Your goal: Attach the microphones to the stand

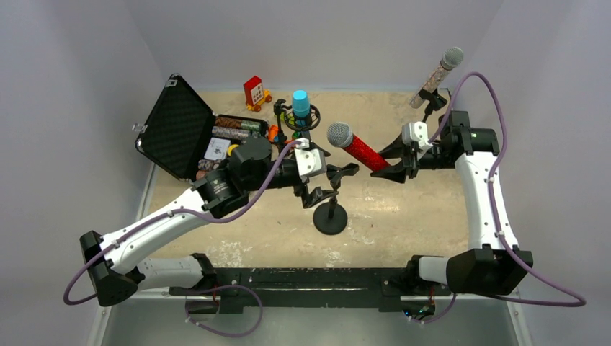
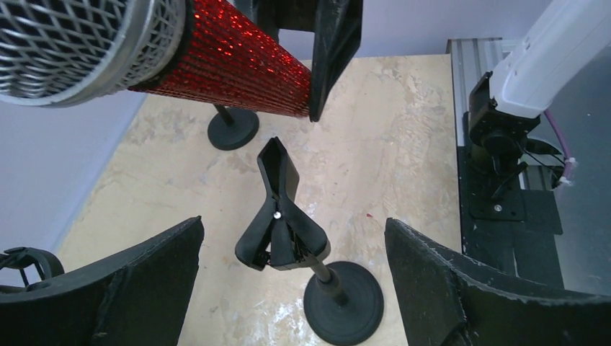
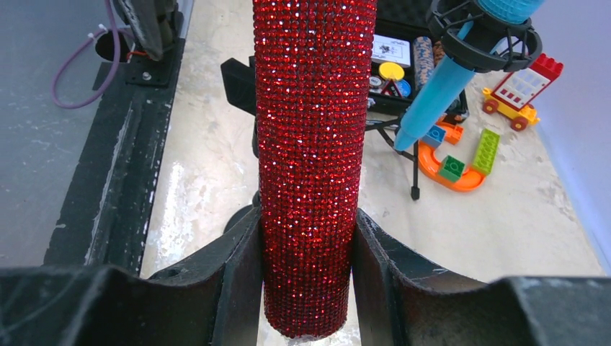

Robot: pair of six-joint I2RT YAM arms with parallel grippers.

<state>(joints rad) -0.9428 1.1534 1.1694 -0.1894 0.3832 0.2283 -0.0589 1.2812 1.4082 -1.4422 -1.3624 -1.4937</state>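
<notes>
From the overhead camera, the free stand [image 1: 330, 216] stood on its round base near the middle of the table [image 1: 403, 216]. Your left gripper [image 1: 333, 184] hung just left of the stand's clip, fingers spread wide and holding nothing. The red glitter microphone [image 1: 360, 150] lay tilted in the air behind and right of the stand, grille head nearest it. Its tail was clamped in your right gripper [image 1: 398, 163]. The blue microphone [image 1: 300, 104] sat in a ring mount behind the stand and slightly left. The silvery-pink microphone [image 1: 436, 74] rose from its own holder far behind and right of the stand, close to the table's back corner. The open black case [image 1: 180, 126] lay well left of the stand. Bare tabletop ran right of the stand's base and forward to the black rail [image 1: 288, 277].

From your left wrist, the clip [image 2: 279, 209] stood between your spread fingers [image 2: 122, 288], touching neither, with room on both sides. The red microphone crossed above it, clearly apart. A second round base [image 2: 233, 130] stood beyond the stand.

From your right wrist, both fingers [image 3: 234, 281] pressed the red barrel near its tail. The stand was mostly hidden behind that barrel. The blue microphone slanted through its ring on the right, above the toy bricks [image 3: 468, 155]. The black rail ran down the left edge.
</notes>
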